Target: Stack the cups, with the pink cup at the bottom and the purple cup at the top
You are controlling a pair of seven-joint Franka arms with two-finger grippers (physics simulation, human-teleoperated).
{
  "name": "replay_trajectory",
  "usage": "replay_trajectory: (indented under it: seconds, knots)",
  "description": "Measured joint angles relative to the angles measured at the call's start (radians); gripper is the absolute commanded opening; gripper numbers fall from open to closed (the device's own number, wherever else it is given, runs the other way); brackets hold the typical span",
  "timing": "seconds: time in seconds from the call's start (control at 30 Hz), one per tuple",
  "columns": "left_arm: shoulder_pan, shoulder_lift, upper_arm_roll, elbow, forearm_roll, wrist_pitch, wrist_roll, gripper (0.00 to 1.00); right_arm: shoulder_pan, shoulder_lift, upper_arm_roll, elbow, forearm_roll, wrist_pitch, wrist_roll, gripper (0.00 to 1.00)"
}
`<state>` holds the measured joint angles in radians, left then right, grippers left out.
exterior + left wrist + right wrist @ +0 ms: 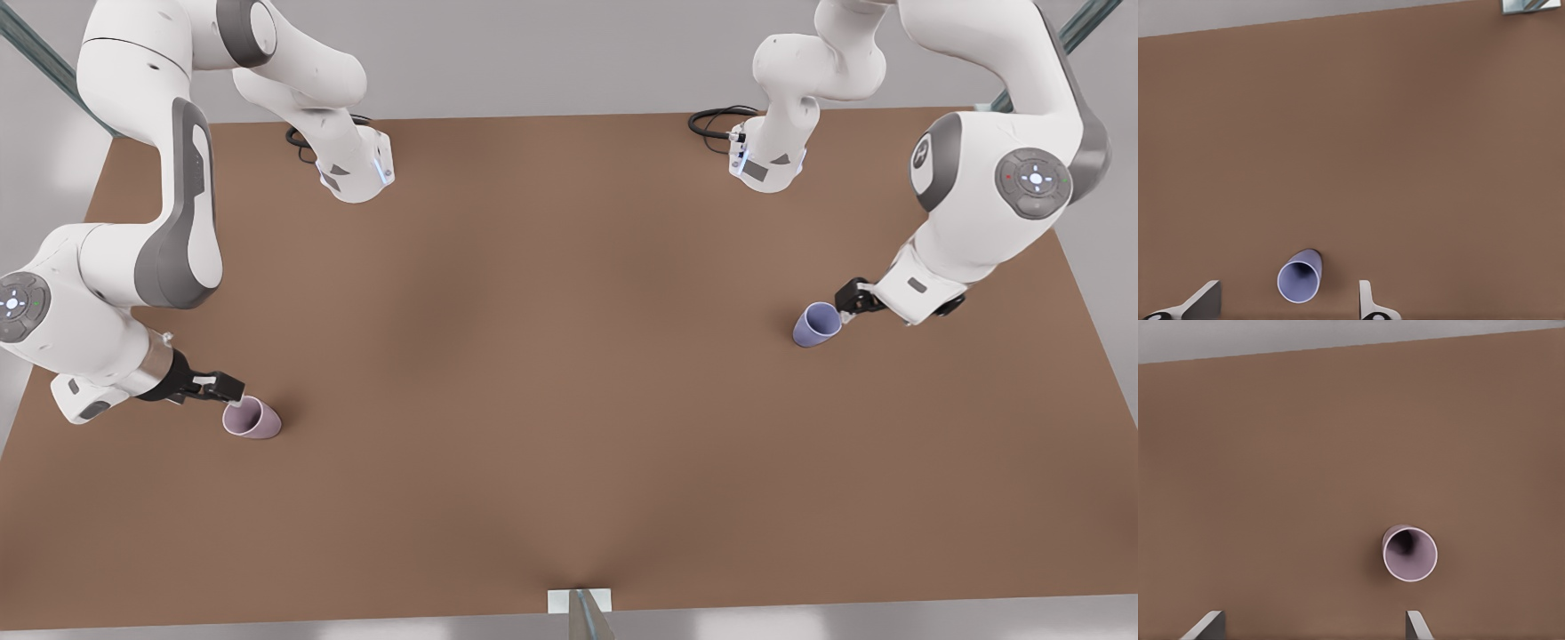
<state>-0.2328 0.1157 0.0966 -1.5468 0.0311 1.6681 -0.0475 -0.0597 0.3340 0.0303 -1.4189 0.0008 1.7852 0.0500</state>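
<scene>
Over on the front view's right, the left pincer (845, 307) sits low beside the purple cup (817, 324), which stands on the brown surface (551, 373). From the left wrist view its fingers (1366, 298) are spread wide with the purple cup (1299, 277) between them but not touched, nearer one finger than the other. On the front view's left, the right pincer (233, 394) is still well above the pink cup (251, 418), clear of its rim by the look of it. The right wrist view shows those fingers (1415, 625) also spread apart, with the pink cup (1409, 553) a little ahead of them and off toward one finger, nothing gripped.

The two cups are well apart, on opposite sides of the surface, so no stacking yet. My read is we're at the approach stage, both arms lining up for a grab.

Next move probably calls for centring each cup between the fingers and pushing in further before closing, especially on the pink one since it's sitting off to the side. Then the pink cup needs a spot near the middle and the purple one gets lowered into it.
</scene>
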Motion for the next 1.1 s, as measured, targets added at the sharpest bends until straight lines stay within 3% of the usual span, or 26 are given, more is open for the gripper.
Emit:
replay_trajectory:
  seconds: [0.3, 0.43, 0.8, 0.83, 0.87, 0.9, 1.1]
  knots:
    - [0.007, 0.006, 0.012, -0.009, 0.004, -0.054, 0.0, 1.0, -0.085, 0.107, -0.004, -0.043, -0.001, 0.051, -0.008, 1.0]
    - [0.004, 0.004, 0.012, -0.009, 0.005, -0.094, 0.001, 1.0, -0.144, 0.189, -0.004, -0.12, 0.0, 0.147, -0.032, 1.0]
    - [0.003, -0.001, 0.01, -0.007, 0.002, -0.164, 0.0, 1.0, -0.201, 0.207, -0.004, -0.357, -0.002, 0.422, -0.136, 1.0]
    - [0.003, -0.001, 0.01, -0.006, 0.001, -0.168, 0.0, 1.0, -0.199, 0.213, -0.004, -0.359, -0.002, 0.435, -0.144, 0.94]
    - [0.003, -0.001, 0.01, -0.006, 0.001, -0.171, 0.0, 1.0, -0.199, 0.218, -0.004, -0.36, -0.002, 0.445, -0.152, 0.5]
    - [0.004, -0.001, 0.011, -0.006, 0.001, -0.174, 0.0, 1.0, -0.198, 0.223, -0.004, -0.359, -0.002, 0.454, -0.159, 0.23]
    - [0.004, -0.002, 0.01, -0.003, 0.006, -0.191, 0.001, 1.0, -0.202, 0.239, -0.004, -0.358, 0.011, 0.47, -0.208, 0.21]
